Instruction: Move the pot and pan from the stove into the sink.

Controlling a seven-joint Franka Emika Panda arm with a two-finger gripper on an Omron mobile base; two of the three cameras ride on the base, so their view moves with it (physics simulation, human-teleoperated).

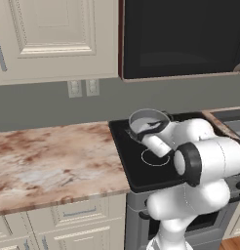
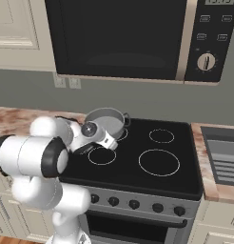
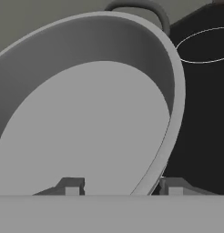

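Evidently the pot was the step in hand. The pot (image 2: 107, 122) sat at the rear left of the stove (image 2: 185, 176), tipped somewhat, its pale inside turned toward the arm, and the claw (image 3: 120, 186) stood at its near rim. In the hand view one fingertip (image 3: 73, 185) lay over the pot's inside and the other sat outside the wall, over the black glass, so the jaws straddled the rim; whether they had already pinched onto it I could not tell, though the tilt suggested the pot was at least partly borne. The pot's far loop handle (image 3: 145, 9) showed beyond. A marbled bench (image 1: 49, 156) ran to the left of the stove. Next, judging by this, the move called for a firm hold, a clean lift off the glass and a carry to the sink.
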